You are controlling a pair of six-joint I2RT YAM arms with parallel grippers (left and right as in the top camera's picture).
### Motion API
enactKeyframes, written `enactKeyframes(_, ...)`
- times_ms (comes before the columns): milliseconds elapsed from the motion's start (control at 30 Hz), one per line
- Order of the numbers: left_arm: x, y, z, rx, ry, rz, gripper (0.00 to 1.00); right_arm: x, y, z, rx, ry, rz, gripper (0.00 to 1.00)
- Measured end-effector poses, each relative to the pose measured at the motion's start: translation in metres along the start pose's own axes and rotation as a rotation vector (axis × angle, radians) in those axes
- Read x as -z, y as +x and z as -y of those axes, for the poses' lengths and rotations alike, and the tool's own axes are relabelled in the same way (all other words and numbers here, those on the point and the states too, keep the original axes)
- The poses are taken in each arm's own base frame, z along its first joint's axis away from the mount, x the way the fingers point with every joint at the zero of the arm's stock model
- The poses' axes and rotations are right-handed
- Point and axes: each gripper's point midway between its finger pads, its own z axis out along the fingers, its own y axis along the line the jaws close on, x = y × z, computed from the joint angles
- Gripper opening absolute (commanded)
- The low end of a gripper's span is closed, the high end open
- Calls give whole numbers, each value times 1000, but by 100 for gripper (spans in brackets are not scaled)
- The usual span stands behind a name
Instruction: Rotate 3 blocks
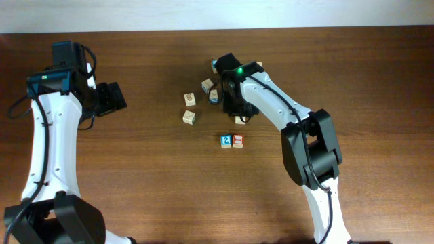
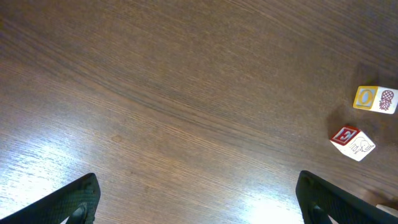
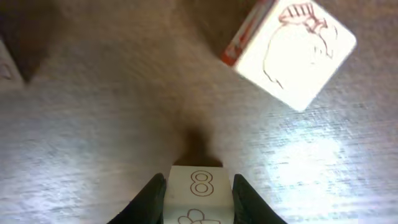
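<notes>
The beige cube (image 3: pixel 199 196) is held between the fingers of the right gripper (image 3: pixel 198 182), which are narrowed until their dark pads press its two side faces. In the overhead view it lies under the right gripper (image 1: pixel 237 112), only its lower edge (image 1: pixel 241 120) showing, near the middle of the table (image 1: pixel 135 183). It is of pale, smooth wood with square faces and equal edges, so no long axis can be given. A thin brown "8" is printed on the face turned to the wrist camera, its top pointing away from the wrist, and a line drawing is partly seen below it.

At 7 o'clock of that cube, a little apart, the blue-framed cube (image 1: pixel 226 141) and the red-framed cube (image 1: pixel 238 141) are set side by side, touching, with framed faces up and edges square to the table's edge.

At 1 o'clock of the held cube in the wrist view, a tilted cube (image 3: pixel 289 53) with a red edge and an outlined figure is seen apart from it. More loose cubes (image 1: pixel 190 99) are scattered at 9 to 11 o'clock of the right gripper. The table is of dark brown, streaked wood grain.

The left gripper (image 1: pixel 112 98) is kept at 9 o'clock, well apart from everything, its jaws spread wide over bare wood with nothing held (image 2: pixel 196 186).
</notes>
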Motion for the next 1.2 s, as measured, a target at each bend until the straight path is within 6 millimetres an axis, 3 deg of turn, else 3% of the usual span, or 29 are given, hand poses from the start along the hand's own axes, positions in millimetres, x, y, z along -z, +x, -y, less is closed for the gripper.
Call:
enactKeyframes(300,0,0,0,0,0,0,99,7,44,30,62,116,-188,29)
enactKeyframes(433,0,0,0,0,0,0,99,9,58,30,105,96,-255,33)
enactKeyframes(667,0,0,0,0,0,0,99,12,70,22,141,27,-321,39)
enactKeyframes(933,0,0,0,0,0,1,99,19,71,30,136,-45,-376,40)
enactKeyframes(1000,0,-1,0,0,1,2,99,34,67,29,142,-71,-341,40)
enactKeyframes(1033,0,-1,0,0,1,3,99,55,61,27,152,-101,-293,40)
enactKeyframes(1100,0,-1,0,0,1,4,99,101,47,23,158,-164,-171,40)
enactKeyframes(1133,0,-1,0,0,1,4,99,145,41,25,161,-217,-61,40)
enactKeyframes(1200,0,-1,0,0,1,5,99,195,42,31,163,-270,55,39)
